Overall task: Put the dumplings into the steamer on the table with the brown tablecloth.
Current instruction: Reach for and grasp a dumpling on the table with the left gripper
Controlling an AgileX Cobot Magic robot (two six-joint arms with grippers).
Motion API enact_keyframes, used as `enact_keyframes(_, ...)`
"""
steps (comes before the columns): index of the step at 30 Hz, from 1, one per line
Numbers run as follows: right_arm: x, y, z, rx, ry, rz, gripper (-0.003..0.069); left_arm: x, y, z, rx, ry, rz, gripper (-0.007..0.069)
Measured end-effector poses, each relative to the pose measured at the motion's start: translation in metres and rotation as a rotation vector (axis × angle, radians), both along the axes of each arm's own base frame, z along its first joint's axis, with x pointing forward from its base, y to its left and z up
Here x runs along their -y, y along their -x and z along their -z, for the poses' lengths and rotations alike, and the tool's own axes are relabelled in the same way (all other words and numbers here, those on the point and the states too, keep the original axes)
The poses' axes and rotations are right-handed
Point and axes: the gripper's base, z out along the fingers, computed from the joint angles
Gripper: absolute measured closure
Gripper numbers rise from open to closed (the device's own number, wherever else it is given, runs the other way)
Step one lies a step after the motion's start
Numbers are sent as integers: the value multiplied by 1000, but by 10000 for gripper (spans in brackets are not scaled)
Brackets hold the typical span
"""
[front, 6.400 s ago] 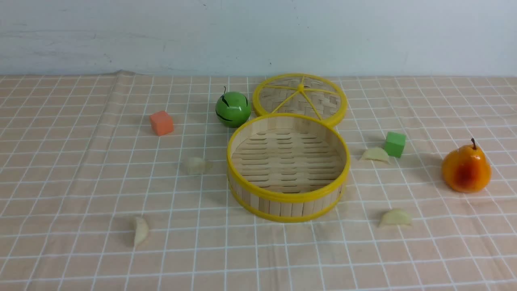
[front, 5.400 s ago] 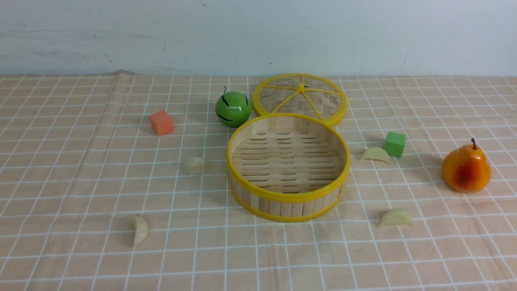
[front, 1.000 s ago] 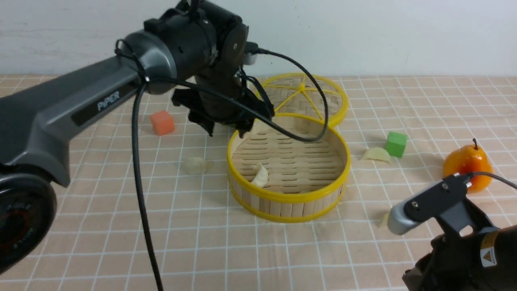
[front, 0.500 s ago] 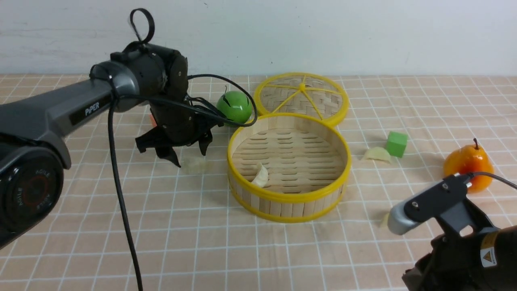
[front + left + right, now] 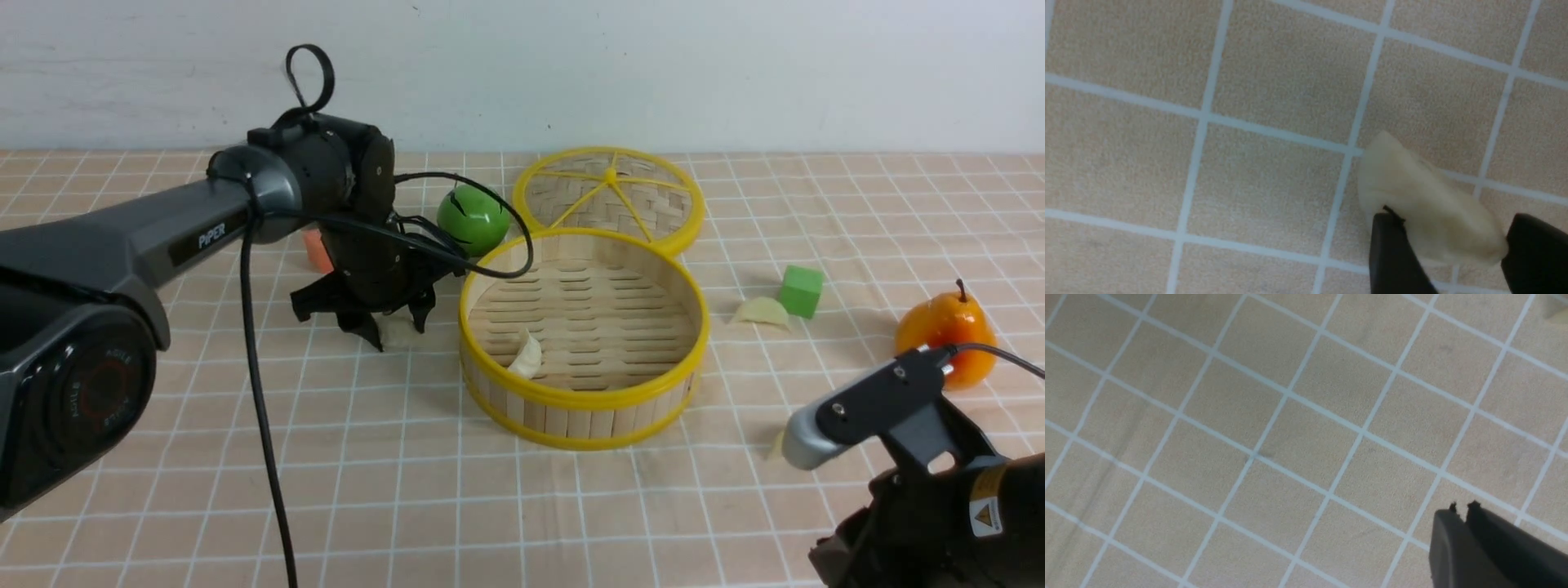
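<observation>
The dark grey left arm (image 5: 122,245) is bearing white "PIPER" lettering and trailing a looped black cable (image 5: 260,408) beside the matte black left gripper (image 5: 398,333). The black right arm (image 5: 931,523) is carrying a yellow-and-white warning label (image 5: 986,506).

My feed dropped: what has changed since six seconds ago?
One pale crescent dumpling moved from the brown gridded tablecloth into the round bamboo steamer. The left gripper, open, came down around a second dumpling beside it. The right gripper entered, shut. The rest looks unmoved.

Shows a woven lid (image 5: 608,196) beside a green apple (image 5: 473,219). Adds a green cube (image 5: 799,291) and pear (image 5: 945,329) right, orange cube (image 5: 313,251) left.
</observation>
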Motion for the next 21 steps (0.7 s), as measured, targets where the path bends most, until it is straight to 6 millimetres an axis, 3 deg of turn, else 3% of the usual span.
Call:
enact_keyframes(5, 0, 0, 0, 2, -1, 0, 599, -2, 3, -4, -42, -80, 136, 328)
enact_keyframes(7, 0, 0, 0, 3, -1, 0, 597, -4, 5, -4, -69, -97, 152, 416)
enact_keyframes(8, 0, 0, 0, 3, -1, 0, 596, -4, 5, -5, -80, -104, 157, 522)
enact_keyframes(9, 0, 0, 0, 4, -2, 0, 596, -5, 6, -6, -88, -110, 156, 575)
enact_keyframes(16, 0, 0, 0, 5, -1, 0, 592, -5, 6, -6, -93, -108, 132, 558)
enact_keyframes(21, 0, 0, 0, 6, -2, 0, 586, -6, 5, -3, -95, -126, 134, 410)
